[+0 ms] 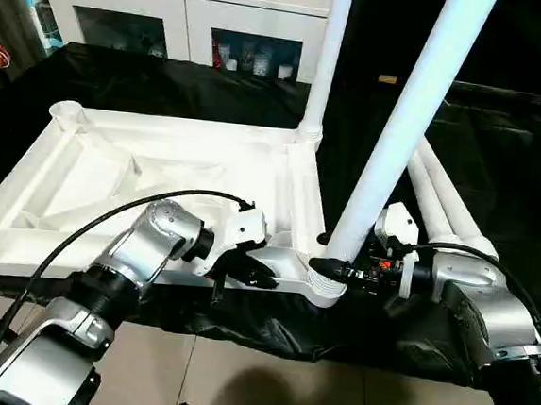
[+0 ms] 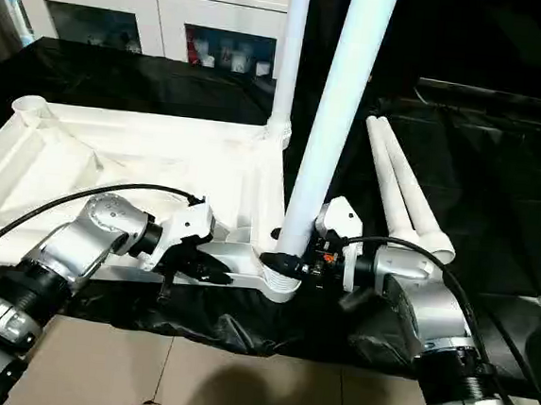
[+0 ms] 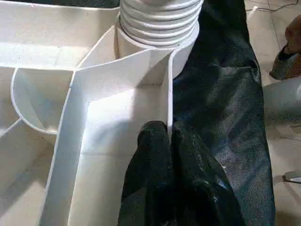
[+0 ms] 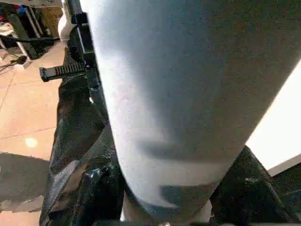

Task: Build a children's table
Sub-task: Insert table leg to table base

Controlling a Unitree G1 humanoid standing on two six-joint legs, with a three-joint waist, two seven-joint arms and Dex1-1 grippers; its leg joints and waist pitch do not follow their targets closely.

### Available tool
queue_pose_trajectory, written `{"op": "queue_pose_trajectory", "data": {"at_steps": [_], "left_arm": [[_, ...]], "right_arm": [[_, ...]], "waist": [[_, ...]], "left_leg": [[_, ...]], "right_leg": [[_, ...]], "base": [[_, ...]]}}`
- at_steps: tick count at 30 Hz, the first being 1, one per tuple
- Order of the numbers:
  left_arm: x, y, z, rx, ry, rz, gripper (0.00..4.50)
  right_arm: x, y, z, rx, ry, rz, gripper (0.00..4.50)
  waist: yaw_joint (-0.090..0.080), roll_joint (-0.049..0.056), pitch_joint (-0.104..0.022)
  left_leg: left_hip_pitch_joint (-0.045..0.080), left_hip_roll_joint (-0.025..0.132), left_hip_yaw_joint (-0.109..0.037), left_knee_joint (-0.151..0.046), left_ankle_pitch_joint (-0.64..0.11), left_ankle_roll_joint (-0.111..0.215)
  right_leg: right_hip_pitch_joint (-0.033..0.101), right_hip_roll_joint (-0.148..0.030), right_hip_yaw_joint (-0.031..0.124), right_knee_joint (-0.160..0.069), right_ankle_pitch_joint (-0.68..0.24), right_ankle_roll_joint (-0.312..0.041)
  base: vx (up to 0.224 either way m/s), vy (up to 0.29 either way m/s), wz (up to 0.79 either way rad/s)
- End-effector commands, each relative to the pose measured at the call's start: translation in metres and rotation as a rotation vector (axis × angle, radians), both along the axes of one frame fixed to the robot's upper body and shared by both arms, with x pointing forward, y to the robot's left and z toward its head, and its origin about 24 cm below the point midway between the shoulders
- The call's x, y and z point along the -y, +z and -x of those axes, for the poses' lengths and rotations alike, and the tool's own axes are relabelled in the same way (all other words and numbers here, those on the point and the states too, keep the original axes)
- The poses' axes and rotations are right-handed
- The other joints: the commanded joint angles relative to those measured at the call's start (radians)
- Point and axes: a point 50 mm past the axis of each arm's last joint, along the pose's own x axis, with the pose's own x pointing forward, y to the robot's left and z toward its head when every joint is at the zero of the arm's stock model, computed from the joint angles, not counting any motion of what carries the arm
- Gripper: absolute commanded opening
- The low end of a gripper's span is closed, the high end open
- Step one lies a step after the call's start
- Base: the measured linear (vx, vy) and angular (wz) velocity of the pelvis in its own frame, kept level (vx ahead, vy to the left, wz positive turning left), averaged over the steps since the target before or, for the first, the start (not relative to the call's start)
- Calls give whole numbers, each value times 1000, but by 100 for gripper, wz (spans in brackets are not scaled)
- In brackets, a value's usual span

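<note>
The children's table top (image 1: 160, 169) lies upside down, ribs up, on the black sheet. One white leg (image 1: 330, 47) stands upright in the far right corner socket. A second leg (image 1: 406, 120) leans in the near right socket (image 1: 325, 285), and my right gripper (image 1: 333, 268) is shut on its base, with a finger (image 4: 101, 188) on each side of the tube. My left gripper (image 1: 262, 279) is shut on the top's thin near rim (image 3: 168, 94), just left of that socket. Two more legs (image 1: 446, 204) lie side by side on the sheet to the right. The far left socket (image 1: 67, 111) holds nothing.
The black-sheeted table (image 1: 503, 147) carries everything, and its sheet hangs over the near edge (image 1: 269, 330) above a tiled floor. A white cabinet with glass doors (image 1: 183, 15) stands behind. A black cable (image 1: 108, 212) arcs over my left forearm.
</note>
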Motion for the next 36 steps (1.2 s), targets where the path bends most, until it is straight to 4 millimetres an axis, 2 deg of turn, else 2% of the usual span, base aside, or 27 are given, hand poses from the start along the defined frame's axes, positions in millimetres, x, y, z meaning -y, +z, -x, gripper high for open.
{"op": "queue_pose_trajectory", "data": {"at_steps": [1,3,4,5,6,7,9,10,11,12,14,16,17,18,22,25,27,29,31,34,36], "left_arm": [[3,31,-18,134,41,44,0],[4,36,-25,155,126,52,0],[4,37,-27,160,147,53,0],[5,39,-29,165,170,57,0],[8,42,-33,177,213,66,0],[8,42,-33,177,213,66,0],[12,45,-37,190,267,76,0],[17,47,-38,203,299,83,0],[21,48,-39,211,318,86,0],[29,49,-40,219,365,95,0],[40,49,-41,234,414,99,0],[42,48,-40,237,423,98,0],[50,47,-39,241,443,103,0],[59,45,-37,241,456,110,0],[73,41,-31,240,468,118,0],[74,40,-31,247,474,109,0],[72,39,-33,251,478,104,0],[71,40,-34,255,475,103,0],[68,41,-34,259,464,104,0],[68,41,-34,258,455,106,0],[65,40,-33,257,451,103,0]], "right_arm": [[-2,-32,14,-154,28,53,189],[-4,-29,2,-111,-71,37,189],[-5,-29,-2,-100,-101,35,189],[-5,-29,-6,-86,-142,31,189],[-5,-29,-15,-67,-231,40,189],[-5,-29,-15,-67,-231,40,189],[-6,-30,-25,-57,-335,51,189],[-7,-31,-33,-58,-417,52,189],[-8,-32,-38,-61,-467,53,189],[-11,-33,-47,-73,-561,54,188],[-17,-35,-56,-96,-651,56,188],[-19,-35,-57,-104,-669,56,188],[-23,-37,-60,-124,-700,56,188],[-28,-38,-63,-143,-728,58,188],[-40,-39,-67,-170,-750,50,188],[-47,-37,-69,-166,-747,38,188],[-50,-36,-70,-159,-748,36,188],[-53,-34,-71,-159,-738,6,188],[-55,-28,-74,-149,-742,-39,244],[-56,-25,-76,-137,-742,-56,261],[-58,-19,-79,-111,-725,-77,293]], "waist": [[2,-4,-55],[3,-10,-56],[1,-7,-55],[0,-10,-57],[-1,-11,-56],[-3,-10,-55],[-10,-11,-59],[-15,-9,-61],[-19,-11,-61],[-22,-11,-66],[-25,-11,-71],[-25,-10,-71],[-23,-10,-71],[-25,-12,-71],[-24,-12,-64],[-26,-10,-62],[-27,-7,-62],[-28,-8,-62],[-28,-8,-64],[-28,-5,-64],[-24,-5,-69]], "left_leg": [[31,67,-36,-81,-329,-10],[30,67,-36,-81,-323,-9],[30,66,-38,-81,-326,-20],[29,66,-40,-83,-324,-27],[30,68,-39,-83,-317,-28],[30,67,-39,-82,-319,-32],[23,65,-41,-83,-291,-33],[26,65,-37,-80,-268,-32],[23,62,-36,-78,-259,-29],[21,59,-33,-71,-210,-14],[15,56,-31,-64,-153,6],[13,54,-30,-61,-130,24],[13,55,-29,-59,-115,41],[14,57,-28,-59,-116,51],[18,59,-29,-64,-177,33],[19,59,-31,-68,-218,13],[19,60,-32,-70,-229,5],[18,59,-32,-70,-235,2],[18,58,-32,-69,-232,3],[19,59,-31,-68,-225,9],[18,59,-30,-65,-185,18]], "right_leg": [[25,-94,54,-88,-311,-209],[25,-95,54,-87,-315,-207],[22,-96,53,-86,-329,-209],[26,-97,52,-87,-336,-204],[23,-96,53,-86,-316,-206],[22,-95,53,-83,-309,-212],[32,-94,50,-77,-264,-219],[27,-92,51,-71,-207,-239],[29,-90,51,-70,-184,-245],[34,-92,52,-64,-119,-264],[39,-89,51,-55,-40,-278],[39,-87,49,-54,-4,-285],[39,-85,49,-51,25,-287],[39,-84,48,-51,30,-293],[38,-87,48,-65,-83,-274],[35,-86,49,-70,-138,-254],[34,-86,49,-71,-149,-247],[35,-85,49,-71,-148,-243],[34,-87,50,-70,-137,-244],[33,-87,50,-70,-123,-254],[36,-85,48,-60,-55,-267]], "base": [[0,0,0],[0,0,0],[0,0,0],[0,0,0],[0,0,0],[0,0,0],[0,0,0],[0,0,0],[0,0,0],[0,0,0],[0,0,0],[0,0,0],[0,0,0],[0,0,0],[0,0,0],[0,0,0],[0,0,0],[0,0,0],[0,0,0],[0,0,0],[0,0,0]]}}
